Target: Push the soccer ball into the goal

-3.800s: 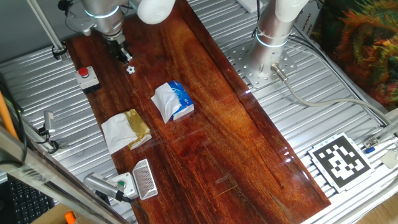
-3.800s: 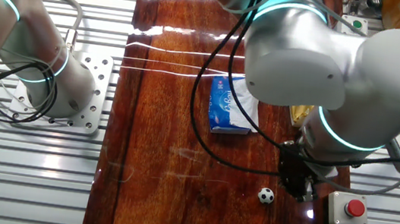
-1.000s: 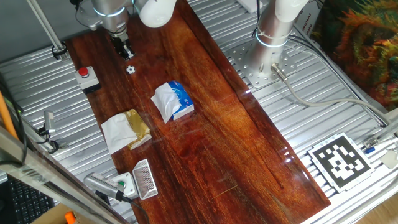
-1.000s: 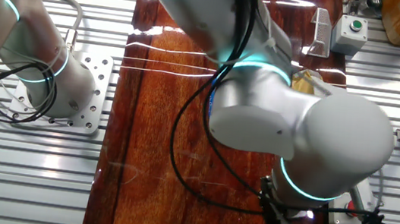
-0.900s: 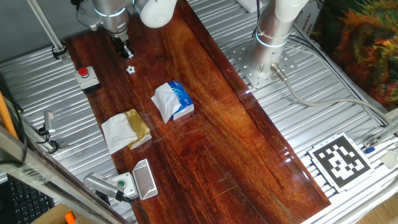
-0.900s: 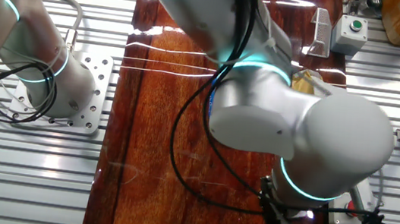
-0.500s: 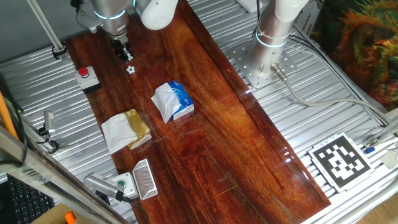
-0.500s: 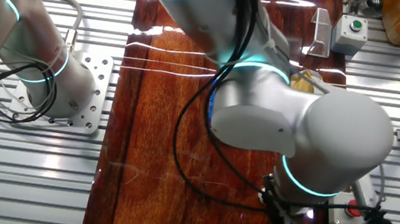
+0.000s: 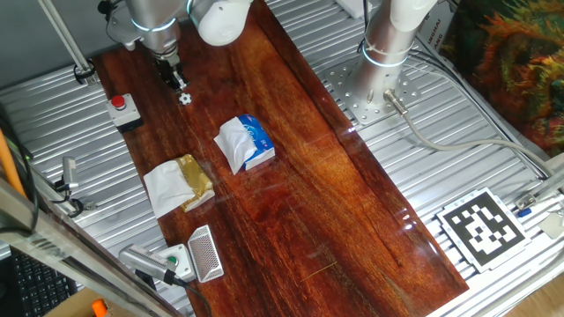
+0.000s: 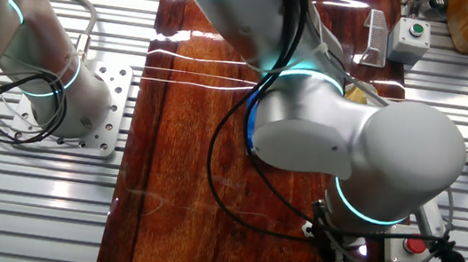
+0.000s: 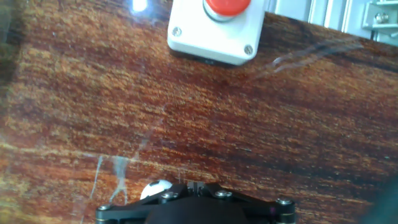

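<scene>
Gripper [image 9: 179, 79] upper left of the fixed view, low over the wood table [image 9: 308, 202]; fingers look together, nothing held. Soccer ball [image 9: 185, 99] just below-right of it, near, contact unclear. In hand view ball [image 11: 155, 188] peeks out at bottom edge by gripper body. Red button box [image 9: 122, 109] left of ball. Goal [image 9: 204, 254] far off at lower left, beside box w/ green button [image 9: 174, 261]. Tissue pack [image 9: 246, 143] mid-table.
</scene>
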{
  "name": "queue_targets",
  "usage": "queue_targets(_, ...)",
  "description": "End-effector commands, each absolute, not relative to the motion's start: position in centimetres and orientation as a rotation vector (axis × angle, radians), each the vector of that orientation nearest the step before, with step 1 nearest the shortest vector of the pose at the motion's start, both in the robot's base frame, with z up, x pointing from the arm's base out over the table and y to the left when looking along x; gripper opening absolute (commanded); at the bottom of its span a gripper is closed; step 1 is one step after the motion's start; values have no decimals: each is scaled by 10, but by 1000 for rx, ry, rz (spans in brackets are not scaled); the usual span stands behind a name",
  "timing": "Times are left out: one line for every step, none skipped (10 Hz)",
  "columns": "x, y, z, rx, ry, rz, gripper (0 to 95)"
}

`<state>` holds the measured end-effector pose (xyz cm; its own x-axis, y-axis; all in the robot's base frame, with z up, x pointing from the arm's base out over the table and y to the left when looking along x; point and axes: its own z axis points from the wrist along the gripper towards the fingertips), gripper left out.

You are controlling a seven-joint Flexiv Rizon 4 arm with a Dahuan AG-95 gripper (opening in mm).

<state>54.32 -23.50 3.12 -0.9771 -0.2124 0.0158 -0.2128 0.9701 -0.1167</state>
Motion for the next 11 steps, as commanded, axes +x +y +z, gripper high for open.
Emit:
queue_targets(542, -236, 28, 337, -3115, 188, 0)
queue_targets(539, -238, 26, 340, -3118, 186, 0)
queue_targets(538, -239, 24, 348, -3118, 191, 0)
queue_targets(537, -239, 24, 345, -3114, 189, 0)
queue_targets(536, -239, 23, 344, -3115, 189, 0)
queue_targets(535, -239, 22, 344, -3115, 190, 0)
queue_targets(534, -240, 21, 347, -3116, 190, 0)
queue_targets(533, -240, 20, 346, -3116, 191, 0)
queue_targets(531, -241, 18, 344, -3116, 191, 0)
queue_targets(528, -241, 15, 341, -3117, 190, 0)
queue_targets(526, -242, 14, 346, -3119, 191, 0)
